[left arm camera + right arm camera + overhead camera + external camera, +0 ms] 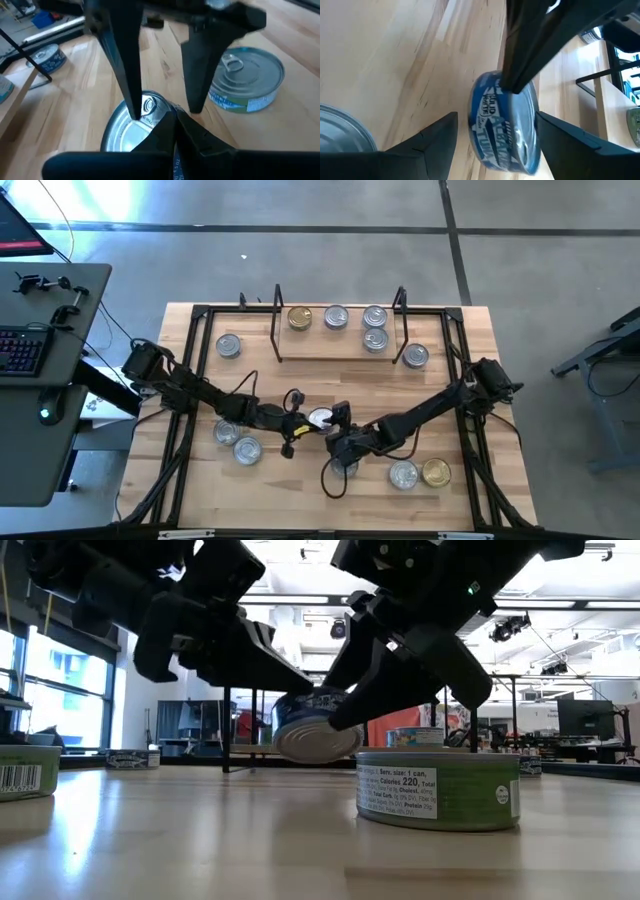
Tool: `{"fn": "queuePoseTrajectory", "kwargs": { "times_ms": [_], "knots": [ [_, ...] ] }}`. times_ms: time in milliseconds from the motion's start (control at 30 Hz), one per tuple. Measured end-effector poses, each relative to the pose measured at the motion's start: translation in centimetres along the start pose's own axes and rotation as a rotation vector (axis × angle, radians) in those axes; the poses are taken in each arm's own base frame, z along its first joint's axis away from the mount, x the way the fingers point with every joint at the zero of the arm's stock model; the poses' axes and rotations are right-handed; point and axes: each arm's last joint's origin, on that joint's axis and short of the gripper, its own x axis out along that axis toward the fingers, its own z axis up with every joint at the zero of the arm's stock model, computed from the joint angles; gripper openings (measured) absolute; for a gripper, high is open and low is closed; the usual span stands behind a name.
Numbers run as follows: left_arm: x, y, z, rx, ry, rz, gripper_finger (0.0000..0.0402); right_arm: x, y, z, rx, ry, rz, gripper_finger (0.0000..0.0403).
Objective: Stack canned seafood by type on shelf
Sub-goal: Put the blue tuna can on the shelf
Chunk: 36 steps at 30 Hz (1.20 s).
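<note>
Light wooden table (300, 480) seen from above: low wire-framed shelf (340, 352) carries four tins; both grippers meet mid-table at one blue-labelled silver tin (320, 419). Low view: tin tilted, off the surface, clamped by left gripper (300, 690); workshop behind. Right wrist: right gripper (497, 137) fingers spread, flanking it.

The table (300, 490) was pale wood with visible grain and a soft sheen. The blue-labelled tin (507, 127) had a glossy paper wrap and shiny metal lid; the green-labelled tin (437, 790) looked similarly glossy. The shelf (340, 352) had wooden board and thin black metal wire.
</note>
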Motion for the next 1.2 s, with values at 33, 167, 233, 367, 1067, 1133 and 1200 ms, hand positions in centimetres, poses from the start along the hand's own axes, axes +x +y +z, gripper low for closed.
{"fn": "queuePoseTrajectory", "kwargs": {
  "times_ms": [33, 167, 233, 367, 1067, 1133, 1200],
  "knots": [
    [0.0, 0.0, 0.1, -0.001, -0.007, 0.002, 0.0000, 0.1, 0.1, -0.1, -0.003, 0.004, -0.001, 0.0255],
    [0.0, 0.0, 0.2, -0.006, -0.024, 0.007, 0.0000, 0.9, 0.6, -0.4, -0.001, 0.024, -0.019, 0.0254],
    [0.0, 0.1, 0.3, -0.006, -0.026, 0.007, 0.0000, 1.1, 0.6, -0.4, 0.040, 0.021, -0.050, 0.0250],
    [0.0, 0.1, 0.3, -0.017, -0.032, 0.008, 0.0000, 1.1, 0.5, -0.1, 0.107, 0.000, -0.076, 0.0225],
    [-8.0, 0.2, 0.9, -0.184, 0.336, 0.304, 0.0000, 0.9, -8.3, 1.8, 0.176, 0.264, -0.434, 0.0118],
    [-8.4, -0.6, 0.7, -0.201, 0.344, 0.323, 0.0000, 2.0, -10.3, 0.7, 0.140, 0.322, -0.447, 0.0118],
    [-8.8, -1.5, 0.4, -0.213, 0.321, 0.337, 0.0000, 3.2, -12.3, -1.0, 0.156, 0.375, -0.473, 0.0118]
  ]
}}
